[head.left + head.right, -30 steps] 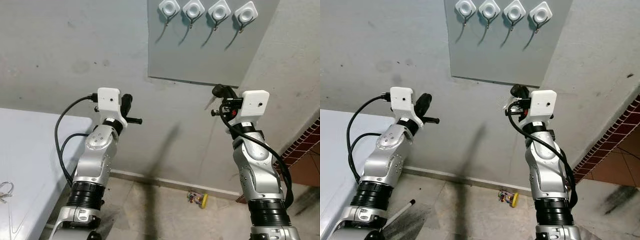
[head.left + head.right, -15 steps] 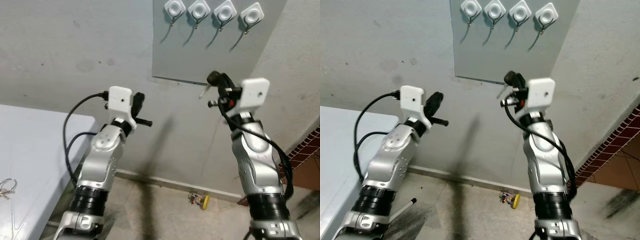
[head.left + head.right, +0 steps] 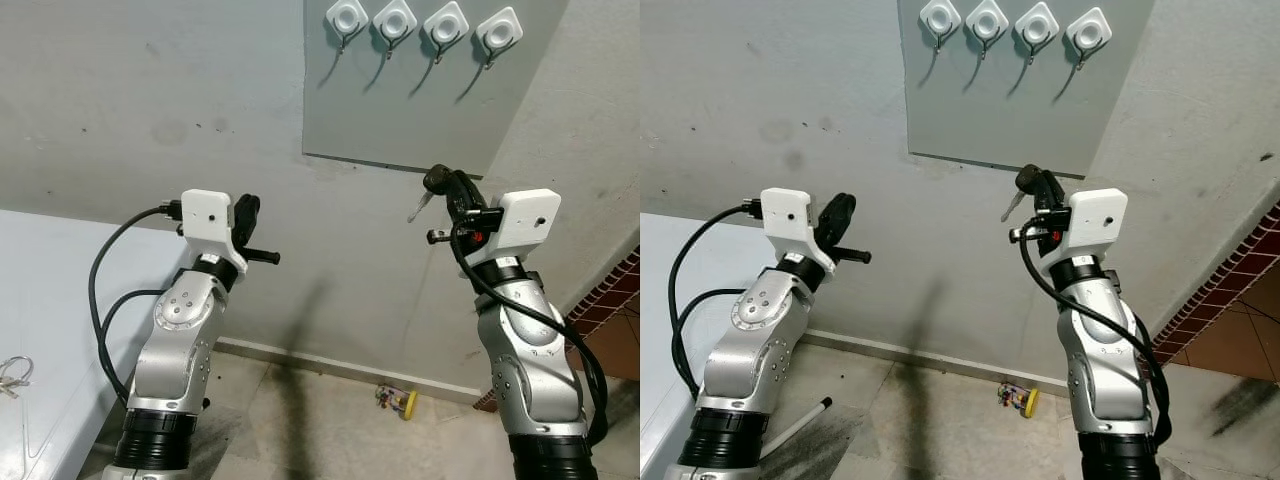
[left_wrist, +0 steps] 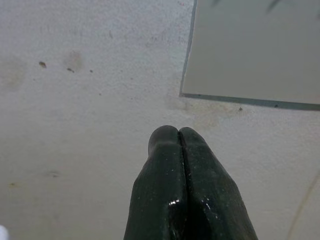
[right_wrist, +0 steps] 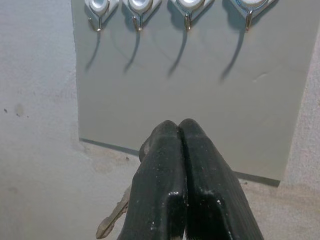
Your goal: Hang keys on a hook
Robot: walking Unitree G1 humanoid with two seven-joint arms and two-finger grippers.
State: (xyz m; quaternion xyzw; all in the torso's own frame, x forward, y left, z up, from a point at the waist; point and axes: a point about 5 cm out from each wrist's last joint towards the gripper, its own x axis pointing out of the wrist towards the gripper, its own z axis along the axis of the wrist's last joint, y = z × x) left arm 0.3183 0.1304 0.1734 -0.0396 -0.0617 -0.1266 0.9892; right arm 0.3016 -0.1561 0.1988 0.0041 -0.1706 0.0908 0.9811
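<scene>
Right pincer (image 3: 437, 182) raised below hooks (image 3: 421, 24), clamped on key (image 3: 418, 208)

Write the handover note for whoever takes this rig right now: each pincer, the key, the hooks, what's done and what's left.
Right pincer: shut on the key, raised in front of the wall just below the grey panel. The key blade sticks out to the side of the fingers.
Left pincer: shut, holding nothing, raised near the wall left of the panel.
Hooks: four white ones in a row along the top of the panel, all bare.
Done: key picked up and brought to the wall.
Left: lift the right pincer to a hook, slip the key on, let go.
</scene>
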